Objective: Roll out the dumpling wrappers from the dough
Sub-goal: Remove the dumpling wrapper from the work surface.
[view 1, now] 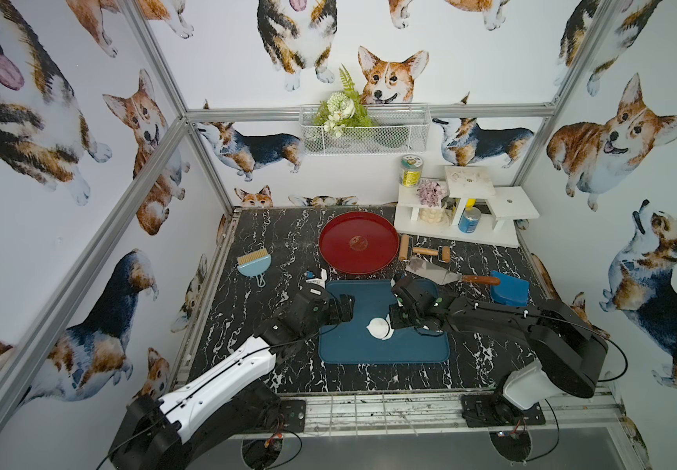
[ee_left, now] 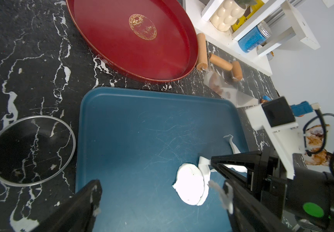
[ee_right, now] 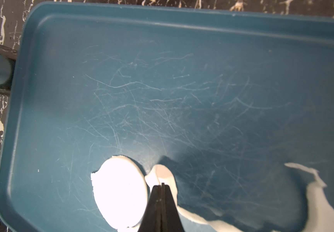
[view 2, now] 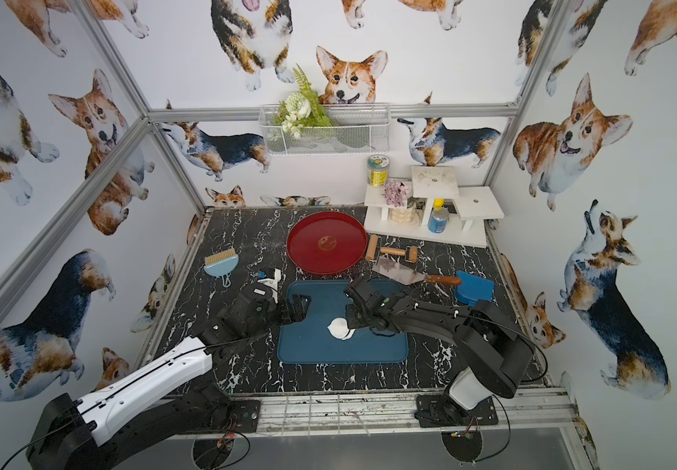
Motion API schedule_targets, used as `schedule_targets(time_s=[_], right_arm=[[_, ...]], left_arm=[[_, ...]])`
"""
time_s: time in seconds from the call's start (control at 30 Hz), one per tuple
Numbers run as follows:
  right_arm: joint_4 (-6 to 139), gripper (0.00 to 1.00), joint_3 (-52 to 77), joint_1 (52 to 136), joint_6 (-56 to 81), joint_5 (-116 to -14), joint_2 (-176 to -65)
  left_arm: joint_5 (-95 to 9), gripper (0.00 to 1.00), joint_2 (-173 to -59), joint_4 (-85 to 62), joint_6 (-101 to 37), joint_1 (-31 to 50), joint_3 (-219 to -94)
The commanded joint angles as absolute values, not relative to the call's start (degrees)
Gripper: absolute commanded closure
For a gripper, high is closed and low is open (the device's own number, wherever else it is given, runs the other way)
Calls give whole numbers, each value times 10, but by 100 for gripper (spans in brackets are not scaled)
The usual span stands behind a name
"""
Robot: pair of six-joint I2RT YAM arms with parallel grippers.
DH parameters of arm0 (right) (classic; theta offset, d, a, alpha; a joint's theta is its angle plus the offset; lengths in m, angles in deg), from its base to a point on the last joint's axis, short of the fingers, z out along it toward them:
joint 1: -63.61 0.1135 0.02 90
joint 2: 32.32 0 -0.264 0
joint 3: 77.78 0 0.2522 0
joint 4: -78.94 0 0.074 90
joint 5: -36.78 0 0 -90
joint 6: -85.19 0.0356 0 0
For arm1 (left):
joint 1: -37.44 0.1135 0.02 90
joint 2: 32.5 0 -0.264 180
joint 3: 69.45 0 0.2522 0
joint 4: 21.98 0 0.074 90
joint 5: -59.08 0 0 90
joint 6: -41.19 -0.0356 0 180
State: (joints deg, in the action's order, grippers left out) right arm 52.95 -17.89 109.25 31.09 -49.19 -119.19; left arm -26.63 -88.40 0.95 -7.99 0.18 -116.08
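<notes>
A thin round white dumpling wrapper (ee_right: 120, 192) lies cut near the middle of the scratched blue plastic tray (ee_right: 182, 80). The right gripper (ee_right: 162, 187), fingers pressed together, pinches the ragged white dough scrap (ee_right: 162, 172) touching it. The left gripper (view 1: 349, 310) hovers spread at the tray's left edge. The round red plate (view 1: 328, 244) holds nothing; peeling scrap and transfer seemingly remain.

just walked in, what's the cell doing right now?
The right gripper has its fingers shut on the ragged leftover dough, right beside a round cut dumpling wrapper lying flat on the blue tray. It looks like it is peeling the scrap away from the disc. The left gripper hangs open over the tray's edge, holding nothing. The red plate behind the tray has no wrapper on it yet.
</notes>
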Motion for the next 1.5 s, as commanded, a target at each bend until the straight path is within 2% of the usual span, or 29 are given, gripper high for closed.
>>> schedule_targets(time_s=[0.0,0.43,0.8,1.1,1.33,1.47], right_arm=[[516,94,-188,1092,320,-480,-1177],[501,94,-246,1092,351,-479,-1101],[481,92,-294,1093,380,-524,-984],[432,92,-292,1093,387,-481,-911],[415,92,-268,1088,374,-429,-900],[431,91,-262,1057,356,-437,-909]], left_arm=[[-266,0,-885,-3,-78,2,-1158],[-267,0,-892,-8,-76,2,-1159],[-267,0,-898,-11,-78,2,-1161],[-269,0,-896,-11,-75,2,-1161],[-267,0,-892,-6,-75,2,-1161],[-268,0,-893,-4,-75,2,-1163]])
